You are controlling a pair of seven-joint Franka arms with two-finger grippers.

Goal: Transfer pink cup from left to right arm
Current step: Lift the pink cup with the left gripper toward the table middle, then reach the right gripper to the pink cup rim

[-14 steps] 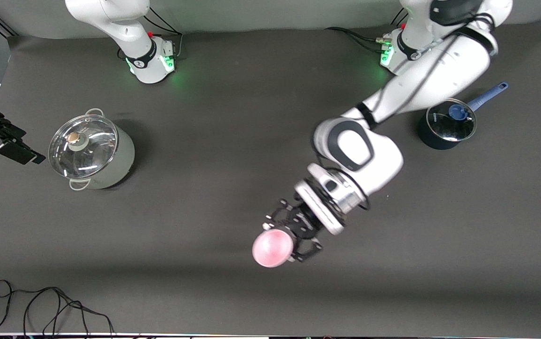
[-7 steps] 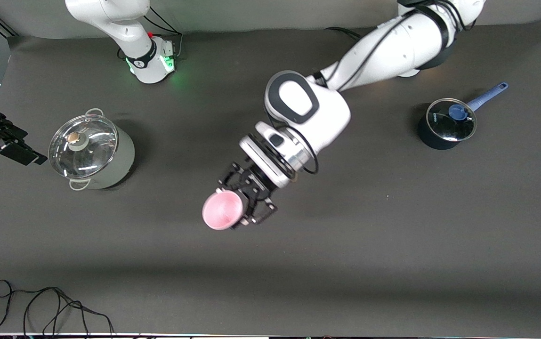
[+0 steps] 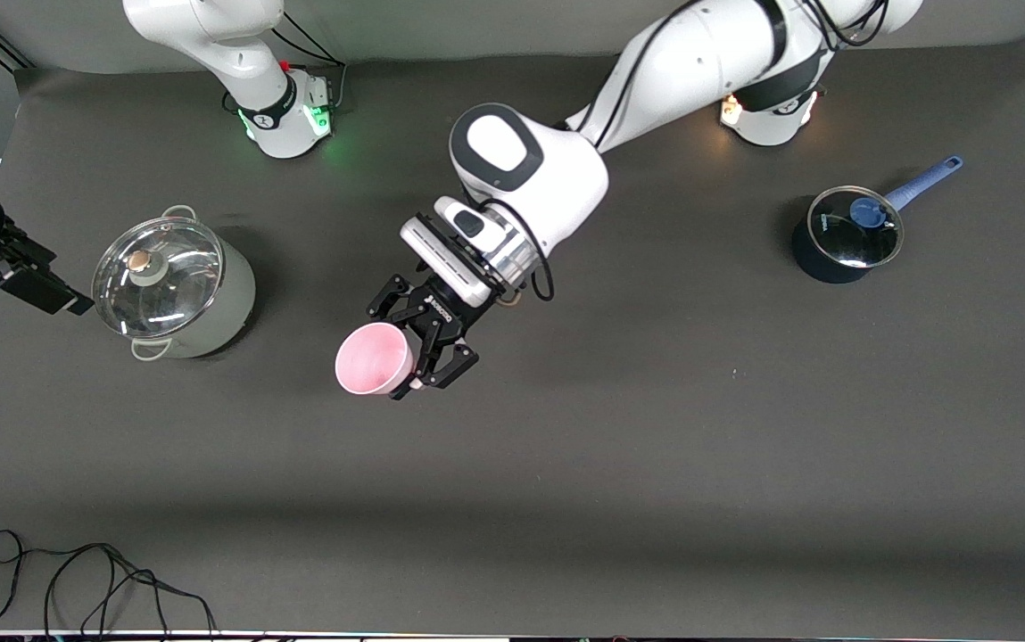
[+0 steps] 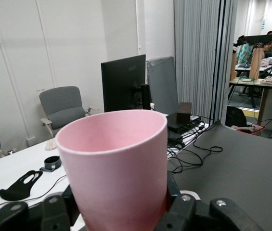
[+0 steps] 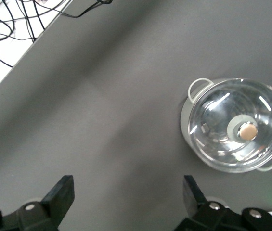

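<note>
Centre frame, my left end effector (image 3: 418, 343) grips the pink cup (image 3: 374, 358) by its side above the desk (image 3: 655, 464), leaving its mouth exposed. The right end effector (image 5: 126, 197) waits spread open at the frame's left edge, over the desk beside the steel pot (image 5: 235, 124).

The table (image 3: 655, 464) is seen whole from a high front camera facing both arm bases. The left wrist view is levelled sideways, close against the pink cup (image 4: 114, 168), toward the room. The right wrist view is aimed straight down; the lidded steel pot (image 5: 235, 126) (image 3: 173, 287) is shared with the front view.
</note>
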